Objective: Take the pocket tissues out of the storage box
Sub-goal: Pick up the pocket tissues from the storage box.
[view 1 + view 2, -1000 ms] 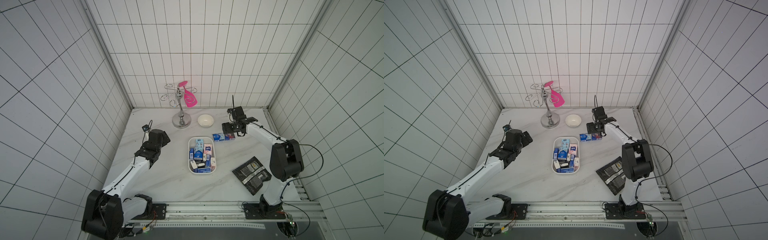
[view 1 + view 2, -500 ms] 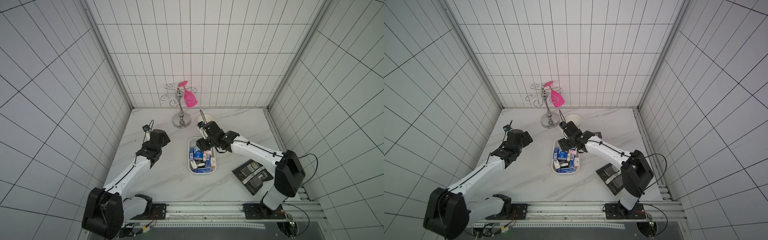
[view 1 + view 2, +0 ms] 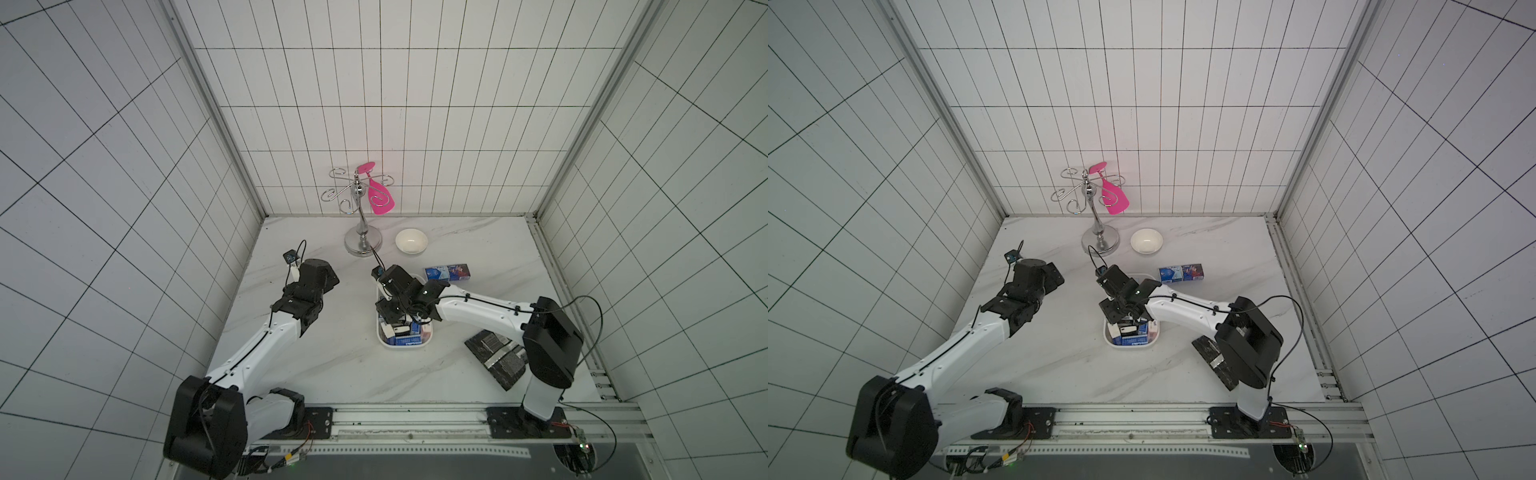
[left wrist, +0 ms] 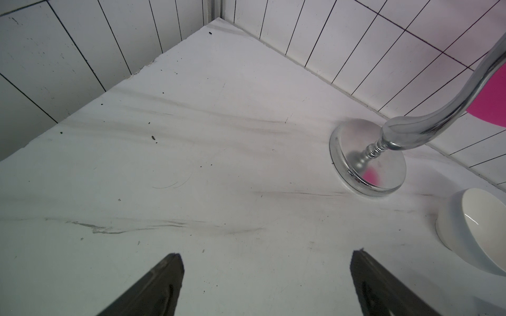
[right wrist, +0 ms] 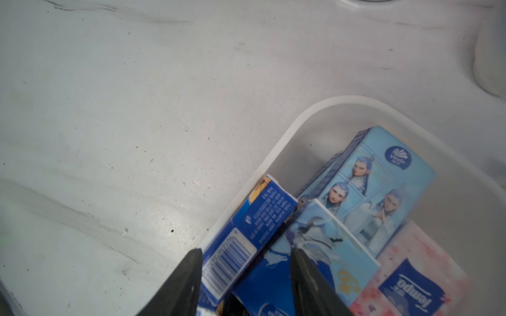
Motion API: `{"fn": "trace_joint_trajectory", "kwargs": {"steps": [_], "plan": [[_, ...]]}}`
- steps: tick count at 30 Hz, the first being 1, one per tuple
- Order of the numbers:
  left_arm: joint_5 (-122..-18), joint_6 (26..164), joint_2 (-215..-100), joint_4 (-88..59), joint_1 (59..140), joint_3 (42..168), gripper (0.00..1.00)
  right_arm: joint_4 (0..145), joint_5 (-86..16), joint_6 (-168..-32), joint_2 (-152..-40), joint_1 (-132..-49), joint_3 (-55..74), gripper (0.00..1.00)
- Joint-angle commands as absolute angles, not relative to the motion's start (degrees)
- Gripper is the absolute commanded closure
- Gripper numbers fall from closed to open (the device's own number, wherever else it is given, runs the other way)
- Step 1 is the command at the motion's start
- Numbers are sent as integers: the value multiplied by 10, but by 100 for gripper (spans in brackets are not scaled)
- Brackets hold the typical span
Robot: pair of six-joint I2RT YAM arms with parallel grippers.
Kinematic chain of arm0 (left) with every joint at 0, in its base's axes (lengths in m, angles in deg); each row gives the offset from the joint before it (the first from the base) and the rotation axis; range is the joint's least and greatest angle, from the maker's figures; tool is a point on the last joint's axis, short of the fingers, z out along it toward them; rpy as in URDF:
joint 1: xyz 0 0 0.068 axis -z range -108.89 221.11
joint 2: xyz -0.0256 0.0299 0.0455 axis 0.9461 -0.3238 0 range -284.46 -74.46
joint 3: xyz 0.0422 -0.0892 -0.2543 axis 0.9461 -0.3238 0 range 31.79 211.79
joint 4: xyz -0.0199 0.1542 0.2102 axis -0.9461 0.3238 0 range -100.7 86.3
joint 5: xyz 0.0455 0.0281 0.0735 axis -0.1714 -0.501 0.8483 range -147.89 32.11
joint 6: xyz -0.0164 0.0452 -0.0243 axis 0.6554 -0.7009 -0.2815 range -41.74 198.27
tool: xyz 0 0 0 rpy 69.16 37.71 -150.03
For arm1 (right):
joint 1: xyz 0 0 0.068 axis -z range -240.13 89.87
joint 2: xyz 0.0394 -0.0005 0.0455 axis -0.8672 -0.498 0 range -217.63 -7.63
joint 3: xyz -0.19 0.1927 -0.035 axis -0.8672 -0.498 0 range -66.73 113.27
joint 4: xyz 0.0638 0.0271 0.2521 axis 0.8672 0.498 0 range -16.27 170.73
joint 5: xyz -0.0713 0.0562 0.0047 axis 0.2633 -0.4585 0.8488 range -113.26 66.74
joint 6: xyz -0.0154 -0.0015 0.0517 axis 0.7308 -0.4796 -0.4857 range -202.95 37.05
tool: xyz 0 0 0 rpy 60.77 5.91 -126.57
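My right gripper reached down into the storage box, which sat in the middle of the table. Its jaws stood partly apart along the box's left wall, with a dark blue packet on edge between them. I could not tell whether they pressed it. The other pocket tissues, light blue, dark blue and pink, lay piled in the box. Two packets lay side by side on the table just beyond the box to the right, near the bowl. My left gripper hung over bare table left of the box, jaws wide apart and holding nothing, pointing towards the stand.
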State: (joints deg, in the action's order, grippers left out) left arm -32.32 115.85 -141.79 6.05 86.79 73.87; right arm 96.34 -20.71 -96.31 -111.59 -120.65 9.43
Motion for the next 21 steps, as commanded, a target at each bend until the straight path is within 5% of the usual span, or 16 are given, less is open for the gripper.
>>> {"fn": "trace_joint_trajectory", "kwargs": {"steps": [1,15,21], "plan": [[-314,1159,-1405,60,866,740,1,963,-185,-977,-1129,-1209,126,45],[-317,1158,-1401,61,866,740,1,984,-182,-985,-1165,-1209,159,46],[-320,1161,-1398,61,866,737,1,992,-186,-994,-1173,-1209,151,54]]}}
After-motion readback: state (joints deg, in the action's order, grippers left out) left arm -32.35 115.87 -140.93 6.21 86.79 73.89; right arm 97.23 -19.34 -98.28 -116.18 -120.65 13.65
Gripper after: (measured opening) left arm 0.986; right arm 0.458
